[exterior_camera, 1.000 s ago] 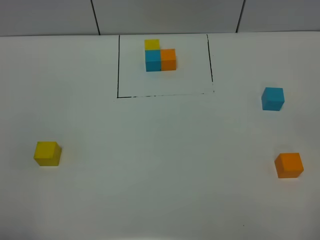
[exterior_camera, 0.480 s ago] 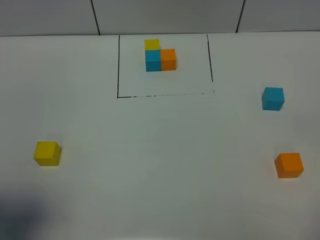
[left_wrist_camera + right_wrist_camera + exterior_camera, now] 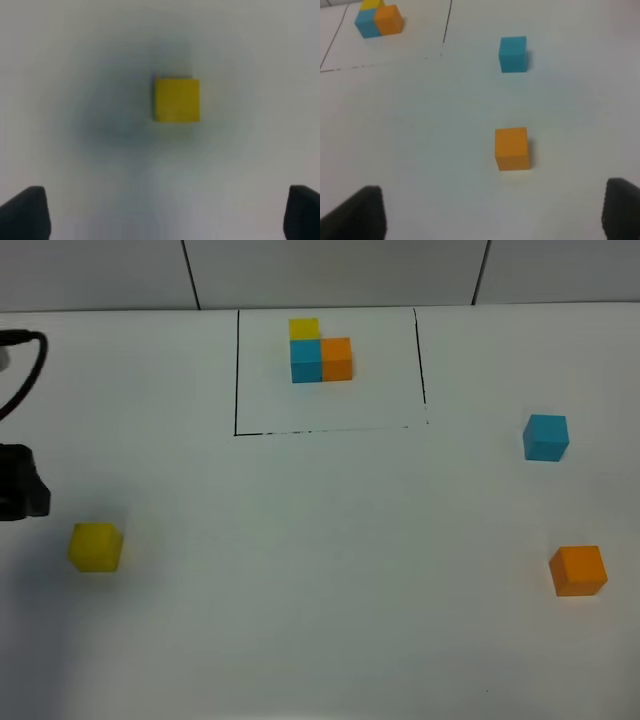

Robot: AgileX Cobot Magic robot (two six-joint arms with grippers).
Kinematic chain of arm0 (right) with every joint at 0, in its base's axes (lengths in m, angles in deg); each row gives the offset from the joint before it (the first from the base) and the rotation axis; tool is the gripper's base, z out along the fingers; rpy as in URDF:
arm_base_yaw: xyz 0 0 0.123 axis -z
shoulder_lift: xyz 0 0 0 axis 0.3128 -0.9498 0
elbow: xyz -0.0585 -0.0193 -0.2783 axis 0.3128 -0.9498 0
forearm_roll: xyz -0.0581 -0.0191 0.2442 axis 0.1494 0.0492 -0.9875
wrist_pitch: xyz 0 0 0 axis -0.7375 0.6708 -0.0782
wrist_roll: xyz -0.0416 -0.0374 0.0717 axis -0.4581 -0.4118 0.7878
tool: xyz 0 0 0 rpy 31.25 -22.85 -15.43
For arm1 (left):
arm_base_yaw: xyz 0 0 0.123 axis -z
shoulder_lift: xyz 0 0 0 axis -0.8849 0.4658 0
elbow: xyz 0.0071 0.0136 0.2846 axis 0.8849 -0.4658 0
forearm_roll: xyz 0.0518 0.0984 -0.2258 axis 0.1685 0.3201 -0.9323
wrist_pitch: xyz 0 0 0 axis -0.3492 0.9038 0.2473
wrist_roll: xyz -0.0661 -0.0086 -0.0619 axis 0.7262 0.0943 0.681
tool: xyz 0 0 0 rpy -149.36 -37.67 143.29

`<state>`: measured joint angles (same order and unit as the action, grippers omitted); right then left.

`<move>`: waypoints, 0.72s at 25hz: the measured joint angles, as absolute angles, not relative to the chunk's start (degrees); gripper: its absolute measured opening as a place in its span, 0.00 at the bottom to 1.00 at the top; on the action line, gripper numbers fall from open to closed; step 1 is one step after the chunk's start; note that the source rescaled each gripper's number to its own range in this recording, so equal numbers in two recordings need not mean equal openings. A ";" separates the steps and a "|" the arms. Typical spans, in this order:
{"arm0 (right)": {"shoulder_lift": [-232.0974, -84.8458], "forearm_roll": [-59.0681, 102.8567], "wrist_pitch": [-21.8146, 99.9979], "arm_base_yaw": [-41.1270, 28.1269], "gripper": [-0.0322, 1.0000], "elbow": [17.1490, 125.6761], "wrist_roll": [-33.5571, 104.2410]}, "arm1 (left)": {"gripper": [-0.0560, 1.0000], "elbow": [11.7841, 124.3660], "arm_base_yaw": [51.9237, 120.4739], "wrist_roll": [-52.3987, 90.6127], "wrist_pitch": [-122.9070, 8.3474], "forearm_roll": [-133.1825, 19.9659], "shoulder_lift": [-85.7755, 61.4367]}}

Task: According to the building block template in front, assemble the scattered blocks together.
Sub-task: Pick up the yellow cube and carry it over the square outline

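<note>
- I am looking down from the high camera at a plain white counter, with a grey tiled wall running behind it.
- At the far middle of the counter, the building block template is sitting inside a thin black drawn outline. It is an L-shaped cluster of small yellow, blue and orange cubes. The blue and orange cubes are touching side by side, blue on the left, and the yellow one is touching the blue one from behind.
- The small plain yellow cube is resting alone near the left edge, well apart from the template.
- The small light blue cube is sitting far to the right, outside the outline. The small orange cube is lying nearer to me on the same side, apart from the blue one.
- The dark body of the left arm is showing at the left edge, near the yellow cube, with a black cable curving beyond it.
- Through the left wrist camera, the left gripper is hanging over the counter. Its fingers are spread wide and holding nothing, and the blurred yellow cube is lying ahead, between them, untouched.
- Through the right wrist camera, the right gripper is also spreading its fingers wide, empty. The orange cube is lying ahead, the blue one beyond it, and the template farther off.
</note>
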<state>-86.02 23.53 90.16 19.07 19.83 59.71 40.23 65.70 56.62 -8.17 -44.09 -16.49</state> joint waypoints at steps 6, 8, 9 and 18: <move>-86.02 23.53 90.16 19.07 0.76 19.83 59.71 | 0.98 40.44 68.66 57.25 -9.57 -43.96 -4.95; -86.02 23.53 90.16 19.07 0.76 19.83 59.71 | 0.97 40.49 69.19 58.62 -12.07 -43.62 -2.52; -86.02 23.53 90.16 19.07 0.76 19.83 59.71 | 0.97 40.56 69.25 59.51 -13.13 -43.11 -1.43; -86.02 23.53 90.16 19.07 0.76 19.83 59.71 | 0.95 40.86 69.31 62.82 -16.47 -41.69 6.29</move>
<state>-86.02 23.53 90.16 19.07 19.83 59.71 40.86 69.31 62.82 -16.47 -41.69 6.29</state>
